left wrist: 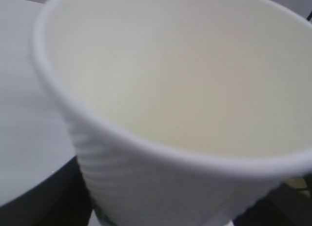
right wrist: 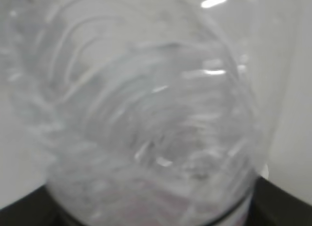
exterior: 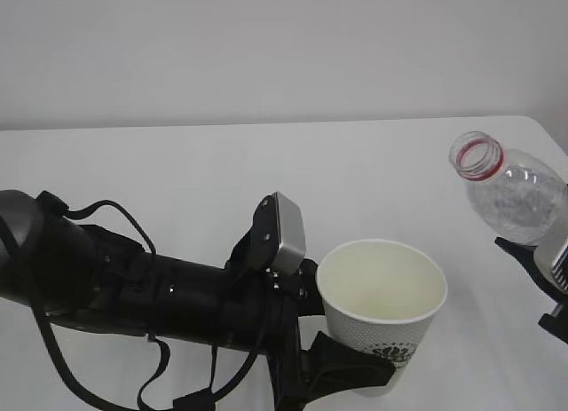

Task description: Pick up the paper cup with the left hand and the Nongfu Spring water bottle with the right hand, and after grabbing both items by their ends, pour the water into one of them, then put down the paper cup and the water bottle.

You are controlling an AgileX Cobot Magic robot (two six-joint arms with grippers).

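Bottle (exterior: 512, 191), gripped low by the right hand (exterior: 552, 271), tilts its open mouth toward ten o'clock; cup (exterior: 383, 309), clasped by the left hand (exterior: 342, 362), waits at eight o'clock.

The paper cup (exterior: 382, 304) sits near and central over the bench (exterior: 177, 171); the Nongfu Spring water bottle (exterior: 506, 189) is farther right.

We extend our left arm horizontally from the left edge, its tool (exterior: 355, 362) clamped around the paper cup (exterior: 383, 304). Our right tool (exterior: 548, 264), at the right edge, grips the tilted water bottle (exterior: 508, 191).
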